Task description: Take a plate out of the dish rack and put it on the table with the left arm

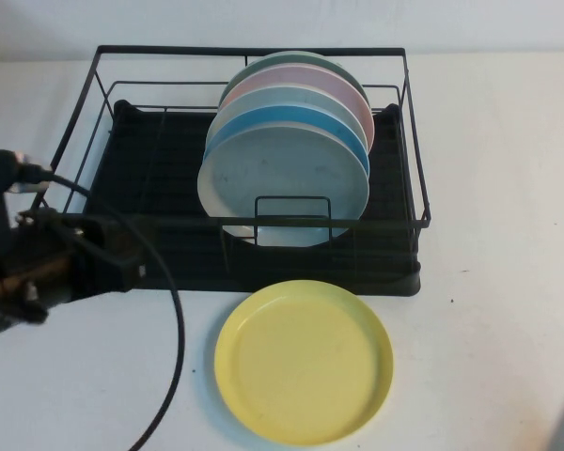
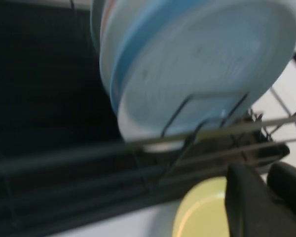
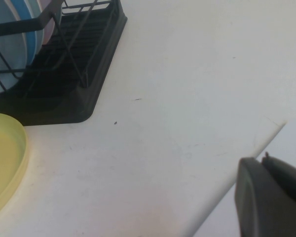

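Note:
The pale-yellow plate (image 1: 304, 361) lies flat on the white table (image 1: 493, 178), just in front of the dish rack (image 1: 150, 178). It also shows in the left wrist view (image 2: 202, 212) and the right wrist view (image 3: 2, 158). My left gripper (image 1: 130, 266) hovers by the rack's front left corner, left of the plate and apart from it. Its fingers (image 2: 244, 197) are shut and empty. My right gripper (image 3: 266, 165) is shut and empty, low at the table's right front edge.
Several plates stand upright in the rack's right half, with a pale grey-blue plate (image 1: 284, 183) in front and a bright blue plate (image 1: 291, 120) behind it. The left arm's loose black cable (image 1: 174, 348) loops over the table left of the yellow plate.

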Robot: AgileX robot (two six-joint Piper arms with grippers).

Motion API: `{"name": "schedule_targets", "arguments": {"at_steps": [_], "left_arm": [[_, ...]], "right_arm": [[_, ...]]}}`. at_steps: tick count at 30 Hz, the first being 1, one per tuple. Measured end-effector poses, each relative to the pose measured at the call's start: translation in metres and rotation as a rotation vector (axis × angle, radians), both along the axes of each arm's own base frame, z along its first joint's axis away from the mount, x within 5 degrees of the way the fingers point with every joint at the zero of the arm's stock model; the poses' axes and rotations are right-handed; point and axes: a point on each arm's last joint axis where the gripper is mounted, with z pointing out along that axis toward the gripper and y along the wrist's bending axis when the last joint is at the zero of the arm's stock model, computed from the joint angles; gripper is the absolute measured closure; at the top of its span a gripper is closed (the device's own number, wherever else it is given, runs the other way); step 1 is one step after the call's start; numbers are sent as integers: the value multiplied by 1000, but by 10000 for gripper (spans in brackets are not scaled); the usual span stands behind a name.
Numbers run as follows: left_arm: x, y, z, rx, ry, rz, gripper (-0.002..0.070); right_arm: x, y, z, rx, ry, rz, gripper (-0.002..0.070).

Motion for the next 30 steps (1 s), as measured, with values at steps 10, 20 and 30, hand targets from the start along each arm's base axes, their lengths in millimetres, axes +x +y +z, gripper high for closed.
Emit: {"name": "schedule_targets", "arguments": {"at_steps": [10,20,30], "left_arm": [[-71,20,45,87,-262,23,674],[-97,15,6,123,-67,-129,675],[-98,22,2,174,-118,-70,675]], "right_arm": [[0,0,0,0,0,0,696],[0,0,0,2,0,0,696],[0,0,0,2,1,0,696]]}}
